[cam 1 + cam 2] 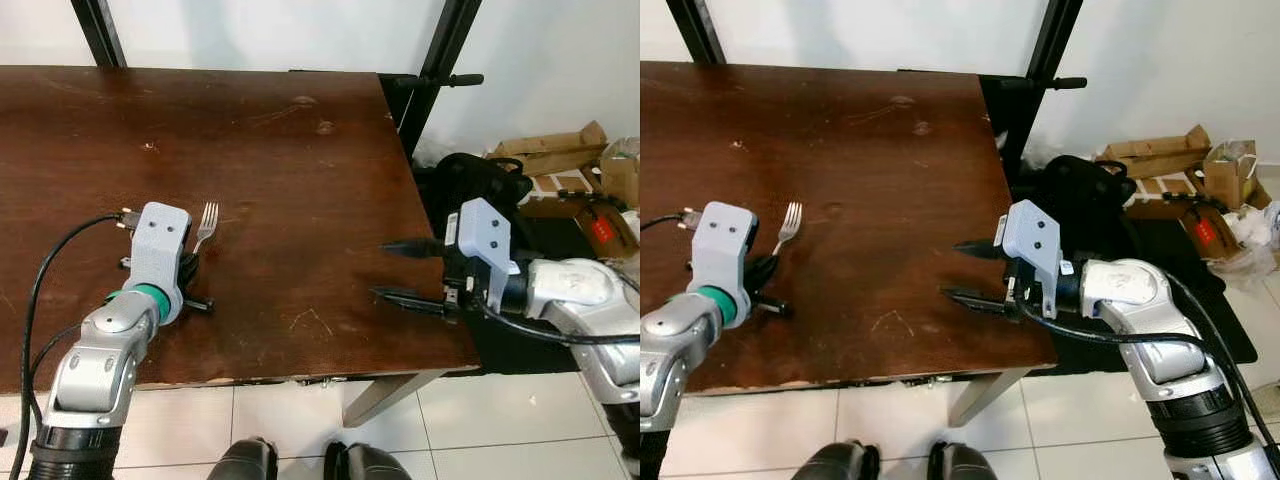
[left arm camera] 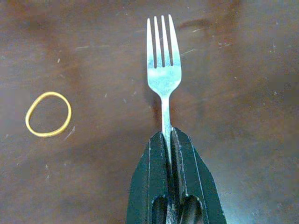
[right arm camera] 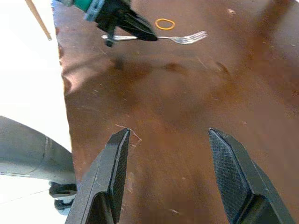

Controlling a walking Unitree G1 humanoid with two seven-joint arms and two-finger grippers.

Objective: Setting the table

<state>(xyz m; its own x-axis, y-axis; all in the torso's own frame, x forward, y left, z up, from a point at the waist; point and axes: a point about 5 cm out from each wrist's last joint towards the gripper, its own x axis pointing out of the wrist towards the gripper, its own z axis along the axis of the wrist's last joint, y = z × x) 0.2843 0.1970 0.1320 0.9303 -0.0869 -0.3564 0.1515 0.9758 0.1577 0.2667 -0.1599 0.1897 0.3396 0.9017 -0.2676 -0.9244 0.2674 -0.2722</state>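
Note:
A silver fork (image 2: 163, 74) lies just over the dark wooden table (image 1: 280, 170), tines pointing away from me. My left gripper (image 2: 169, 137) is shut on its handle near the table's front left; the fork (image 1: 206, 226) sticks out past the grey wrist block. From the right wrist view the fork (image 3: 184, 38) looks held level, slightly above the wood. My right gripper (image 1: 398, 270) hovers open over the table's front right edge, its two black fingers (image 3: 114, 172) spread wide with nothing between them.
A yellow rubber band (image 2: 48, 114) lies on the table beside the fork. Right of the table are a black bag (image 1: 480, 180), cardboard boxes (image 1: 555, 150) and clutter on the floor. A black metal frame (image 1: 440, 60) stands behind the table's far right corner.

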